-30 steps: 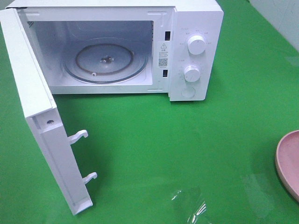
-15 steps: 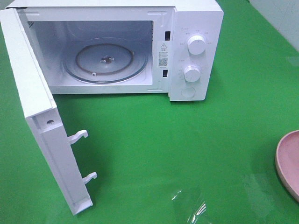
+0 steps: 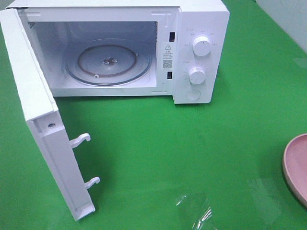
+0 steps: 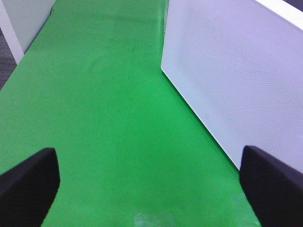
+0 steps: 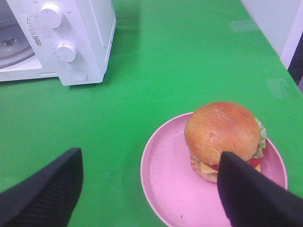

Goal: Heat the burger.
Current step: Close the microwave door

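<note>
The burger point(image 5: 221, 132), with a golden-brown bun, green lettuce and yellow cheese, sits on a round pink plate point(image 5: 166, 182) in the right wrist view. My right gripper point(image 5: 147, 194) hangs open above the plate's near side; one of its fingers point(image 5: 248, 194) overlaps the burger's lower edge and nothing is held. In the high view only the plate's rim point(image 3: 293, 168) shows at the right edge, and the burger is out of frame. My left gripper point(image 4: 151, 189) is open over bare green cloth beside the microwave door point(image 4: 236, 80). Neither gripper appears in the high view.
A white microwave point(image 3: 201, 28) stands at the back with its door point(image 3: 45, 124) swung wide open to the left. The glass turntable point(image 3: 108, 63) inside carries nothing. Two knobs point(image 3: 201, 46) sit on its right panel. Green cloth point(image 3: 192, 143) covers the table.
</note>
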`<act>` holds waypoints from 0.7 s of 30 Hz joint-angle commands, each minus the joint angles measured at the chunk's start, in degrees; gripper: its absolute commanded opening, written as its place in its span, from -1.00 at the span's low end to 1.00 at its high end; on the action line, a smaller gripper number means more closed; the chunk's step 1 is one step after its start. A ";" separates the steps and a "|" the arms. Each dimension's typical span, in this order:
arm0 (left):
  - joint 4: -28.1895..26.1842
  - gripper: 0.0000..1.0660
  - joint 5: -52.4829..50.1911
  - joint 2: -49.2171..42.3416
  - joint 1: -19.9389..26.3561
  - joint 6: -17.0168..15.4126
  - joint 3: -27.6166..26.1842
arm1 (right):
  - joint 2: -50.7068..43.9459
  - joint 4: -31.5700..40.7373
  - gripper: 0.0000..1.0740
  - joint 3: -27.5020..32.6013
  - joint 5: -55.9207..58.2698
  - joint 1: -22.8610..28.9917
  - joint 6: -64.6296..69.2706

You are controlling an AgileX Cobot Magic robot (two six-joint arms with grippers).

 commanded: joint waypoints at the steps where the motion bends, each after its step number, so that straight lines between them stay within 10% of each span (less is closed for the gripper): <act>1: -0.17 0.68 -3.78 2.58 0.17 -0.46 -1.49 | -1.49 0.23 0.42 0.00 -0.23 -0.46 -0.34; 11: 0.06 0.18 -14.38 10.08 0.17 -0.46 -1.72 | -1.49 0.23 0.42 0.00 -0.23 -0.46 -0.34; 17: 1.83 -0.93 -21.49 16.73 0.17 -0.46 -1.26 | -1.49 0.23 0.42 0.00 -0.23 -0.46 -0.34; 21: 1.78 -1.00 -24.98 19.02 0.17 -0.46 0.17 | -1.49 0.23 0.42 0.00 -0.23 -0.46 -0.34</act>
